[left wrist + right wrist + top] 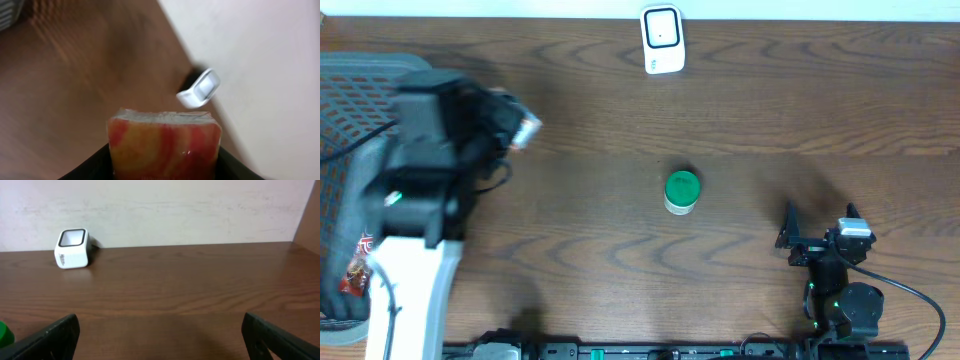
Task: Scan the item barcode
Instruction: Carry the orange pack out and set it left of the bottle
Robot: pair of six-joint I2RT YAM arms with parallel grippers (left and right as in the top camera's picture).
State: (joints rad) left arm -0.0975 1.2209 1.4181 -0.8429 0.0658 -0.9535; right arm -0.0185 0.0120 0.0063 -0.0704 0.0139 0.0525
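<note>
The item is a clear-wrapped packet with red and yellow swirls, and my left gripper is shut on it, a black finger on each side. From overhead the left gripper hangs blurred above the table's left part, with the item's pale end sticking out to the right. The white scanner stands at the table's far edge; it also shows past the packet in the left wrist view, scanner. No barcode is visible. My right gripper sits low at the front right, open and holding nothing, right gripper.
A green-lidded can stands mid-table, its edge at the far left of the right wrist view. A grey mesh basket fills the left edge, with a red packet inside. The scanner sits against a pale wall.
</note>
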